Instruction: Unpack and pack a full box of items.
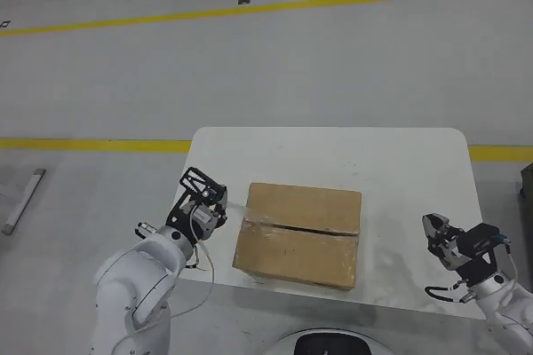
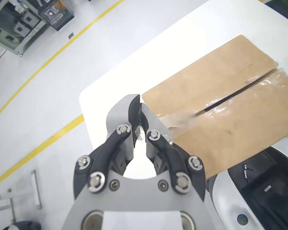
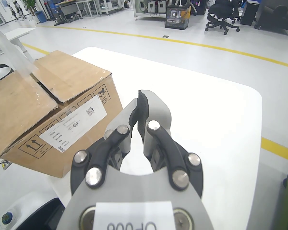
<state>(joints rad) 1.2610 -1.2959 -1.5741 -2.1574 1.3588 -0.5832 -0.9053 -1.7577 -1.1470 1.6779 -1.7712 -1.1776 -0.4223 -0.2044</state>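
the left claw is pressed together on the end of a strip of clear tape, pinching it just off the near-left edge of the cardboard box. the strip runs taut from the claw to the seam between the two top flaps. holding it low and out to the side like this looks meant to peel the tape back along the seam rather than tear it. the seam shows a dark gap where the tape has lifted, while shiny tape covers the rest, so the flaps are closed and unpacking has hardly begun. the box sits in the middle of the white worktop, with its labelled end facing the right claw. that claw is pressed together on nothing and hangs over bare worktop well apart from the box. it is probably kept clear so the tape can come away freely. a likely risk is the box sliding toward the pull, since nothing braces it.
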